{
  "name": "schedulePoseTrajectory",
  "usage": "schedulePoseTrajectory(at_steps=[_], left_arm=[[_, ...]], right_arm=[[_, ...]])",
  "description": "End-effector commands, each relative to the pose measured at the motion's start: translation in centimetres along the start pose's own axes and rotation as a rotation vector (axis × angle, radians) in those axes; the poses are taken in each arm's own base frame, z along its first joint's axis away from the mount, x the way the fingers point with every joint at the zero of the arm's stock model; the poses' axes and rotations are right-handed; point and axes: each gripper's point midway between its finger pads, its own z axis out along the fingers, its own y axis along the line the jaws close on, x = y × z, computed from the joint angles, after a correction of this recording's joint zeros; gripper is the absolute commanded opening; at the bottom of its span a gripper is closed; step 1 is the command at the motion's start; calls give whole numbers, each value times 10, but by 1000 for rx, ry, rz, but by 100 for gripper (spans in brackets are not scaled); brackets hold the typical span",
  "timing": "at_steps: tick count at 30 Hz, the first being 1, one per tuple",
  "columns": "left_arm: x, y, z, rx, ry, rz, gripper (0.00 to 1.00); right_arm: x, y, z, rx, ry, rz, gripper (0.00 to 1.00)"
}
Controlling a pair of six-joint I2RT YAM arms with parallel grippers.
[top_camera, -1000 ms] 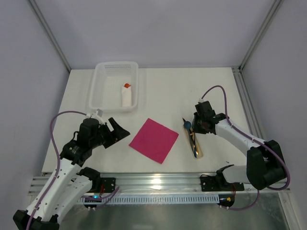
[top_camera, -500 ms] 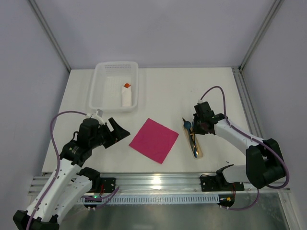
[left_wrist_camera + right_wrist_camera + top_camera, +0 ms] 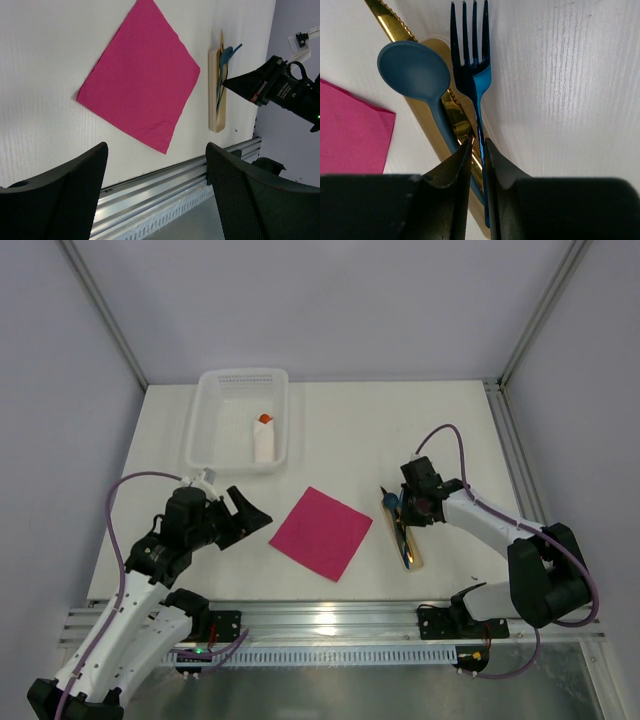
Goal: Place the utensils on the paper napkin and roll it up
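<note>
Right of centre in the overhead view, the utensils (image 3: 398, 520) lie bundled on a beige strip (image 3: 412, 558), just beside the napkin (image 3: 322, 532) but not touching it.

Finding one: my right gripper (image 3: 477, 150) is down over them. Its jaws are drawn in to a narrow slot around the handle of the fork (image 3: 470, 65), which they do not yet pinch; nothing is held. My left gripper (image 3: 155, 150) stands wide apart and empty, off to the napkin's left.

Finding two: fork, spoon (image 3: 412, 67) and knife (image 3: 395, 25) lie roughly parallel. Their long axes run top to bottom of the wrist view, with tines, bowl and serrated tip all toward the top edge.

Assessment: the fork and knife look like shiny metal, the spoon like plastic, so a slim handle may twist or slip in a pinch. A hold near mid-handle seems soundest. The napkin appears thin and limp, and is likely to shift if a utensil drags across it.
</note>
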Motion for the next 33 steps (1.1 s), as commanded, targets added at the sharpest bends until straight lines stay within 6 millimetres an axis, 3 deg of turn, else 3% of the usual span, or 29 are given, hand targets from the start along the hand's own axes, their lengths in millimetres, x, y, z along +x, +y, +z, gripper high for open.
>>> schedulePoseTrajectory(at_steps=[1,8,14,18,26,33], left_arm=[[-3,-8,0,46,-8,7,80],[-2,-8,-2,47,-9,12,80],[-2,-9,-3,49,-9,12,80],[0,-8,-2,48,-3,10,80],[-2,-10,-2,54,-9,11,80],[-2,-7,2,44,-6,3,79]], right_arm=[[0,-3,3,29,-10,5,20],[-1,-3,7,37,-12,3,19],[-4,-4,5,43,-24,0,5],[-8,-6,-1,52,-36,-8,4],[-25,-4,-24,75,-89,-45,4],[-49,20,-52,53,-154,-96,4]])
